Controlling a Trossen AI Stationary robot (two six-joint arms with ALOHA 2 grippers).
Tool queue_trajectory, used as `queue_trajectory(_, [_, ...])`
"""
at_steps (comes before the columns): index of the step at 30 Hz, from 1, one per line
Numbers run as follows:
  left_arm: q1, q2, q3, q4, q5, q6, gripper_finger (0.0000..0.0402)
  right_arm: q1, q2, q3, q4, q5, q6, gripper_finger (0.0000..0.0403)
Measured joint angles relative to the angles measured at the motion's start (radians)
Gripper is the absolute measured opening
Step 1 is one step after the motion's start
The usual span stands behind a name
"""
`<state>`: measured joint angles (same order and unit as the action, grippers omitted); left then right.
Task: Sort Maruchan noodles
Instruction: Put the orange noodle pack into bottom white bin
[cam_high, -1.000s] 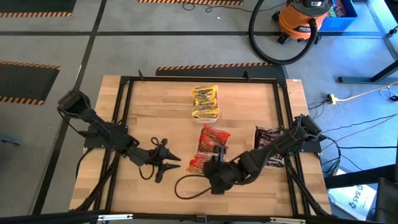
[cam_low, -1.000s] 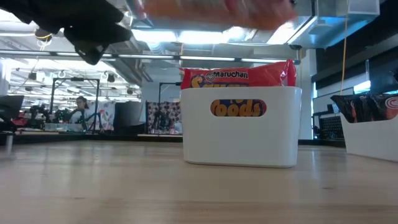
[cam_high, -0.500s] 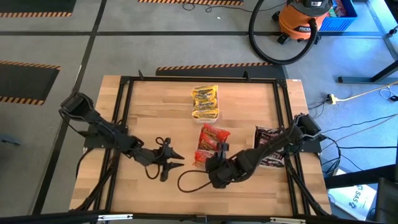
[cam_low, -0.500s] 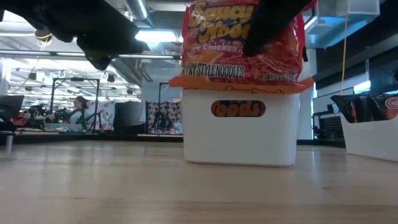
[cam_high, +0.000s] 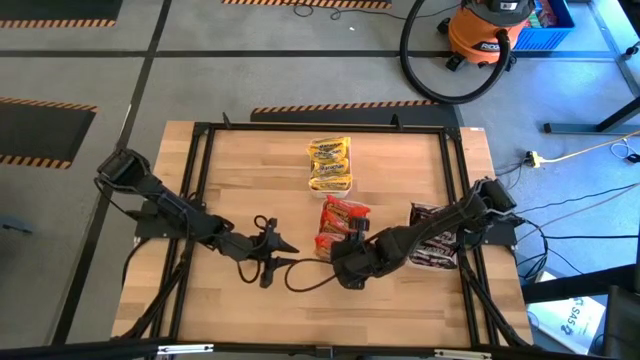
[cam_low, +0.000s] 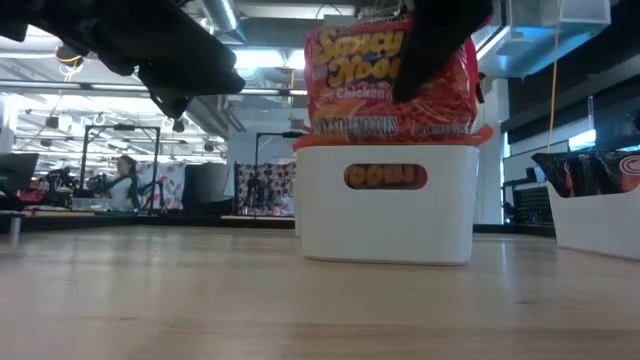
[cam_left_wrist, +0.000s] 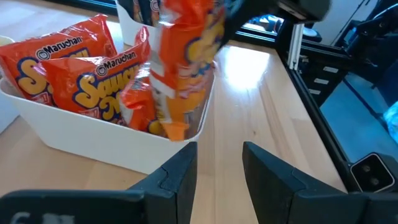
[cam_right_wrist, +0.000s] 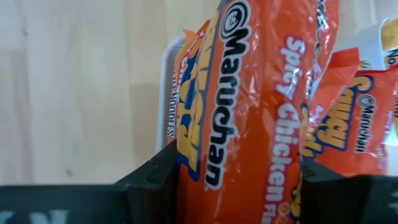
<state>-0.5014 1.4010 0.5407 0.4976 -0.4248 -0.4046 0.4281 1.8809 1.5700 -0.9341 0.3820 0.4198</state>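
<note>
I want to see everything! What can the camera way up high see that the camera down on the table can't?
Only the high view shows the yellow noodles in their tray, the left hand hovering empty and open, and the orange vacuum on the floor. Only the low view shows a person far behind the table. Both show the right hand holding a red noodle packet over the white tray of red ones.

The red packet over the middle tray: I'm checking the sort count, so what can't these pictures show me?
- Packets under the held red packet: high view, right hand covers the tray's near end.
- Middle tray contents: low view, its wall hides them.
- Dark packets: high view, right arm crosses them.
</note>
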Motion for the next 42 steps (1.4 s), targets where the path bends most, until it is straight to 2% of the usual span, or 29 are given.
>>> queue_trajectory(5, [-0.001, 0.0, 0.0, -0.003, 0.001, 0.023, 0.0124, -0.031, 0.0, 0.0, -0.027, -0.012, -0.085, 0.0152])
queue_trajectory(10, [0.0, 0.0, 0.0, -0.004, 0.001, 0.023, 0.0124, -0.058, 0.008, 0.0, -0.003, -0.088, -0.099, 0.0152])
queue_trajectory(17, [0.002, 0.0, 0.0, -0.012, -0.002, 0.024, 0.0124, -0.057, 0.023, -0.004, 0.017, -0.079, -0.115, 0.0152])
queue_trajectory(34, [0.002, 0.0, 0.0, -0.014, -0.003, 0.023, 0.0124, -0.056, 0.027, -0.178, 0.196, -0.116, -0.098, 0.0152])
queue_trajectory(42, [0.002, 0.0, 0.0, -0.014, -0.003, 0.023, 0.0124, -0.056, 0.028, -0.209, 0.223, -0.116, -0.084, 0.0152])
